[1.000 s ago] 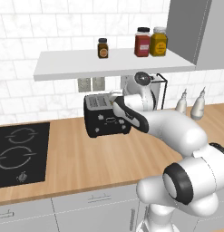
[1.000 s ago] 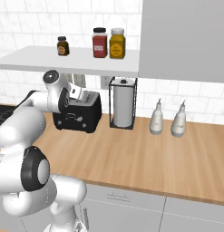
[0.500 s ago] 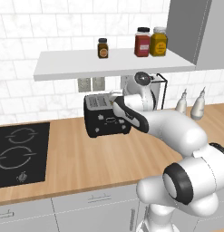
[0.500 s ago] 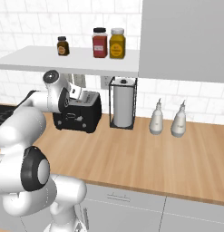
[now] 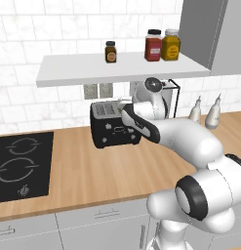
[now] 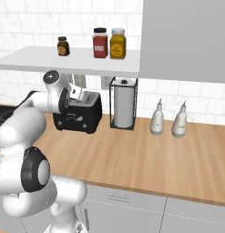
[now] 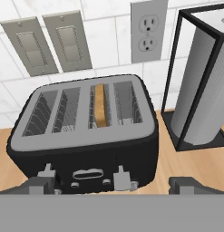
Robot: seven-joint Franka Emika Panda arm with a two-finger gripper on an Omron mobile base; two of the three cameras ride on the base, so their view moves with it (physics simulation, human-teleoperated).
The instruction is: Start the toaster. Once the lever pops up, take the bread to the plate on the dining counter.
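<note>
The black toaster [image 7: 86,140] stands on the wood worktop against the tiled wall, also in the left base view [image 5: 111,131] and the right base view [image 6: 82,118]. One tan slice of bread [image 7: 101,105] stands down in a slot right of the middle. Two levers [image 7: 124,177] stick out of the toaster's front face. My gripper [image 7: 112,185] hovers just above and in front of the toaster, open wide, with nothing between its fingertips [image 7: 38,183]. From the base, the gripper [image 5: 123,111] hangs at the toaster's right top edge. The plate and the dining counter are out of view.
A black wire paper towel holder [image 7: 199,81] stands close to the right of the toaster. Two pale bottles [image 6: 157,120] stand further right. A white shelf [image 5: 117,68] with three jars hangs overhead. A black hob [image 5: 19,163] lies to the left.
</note>
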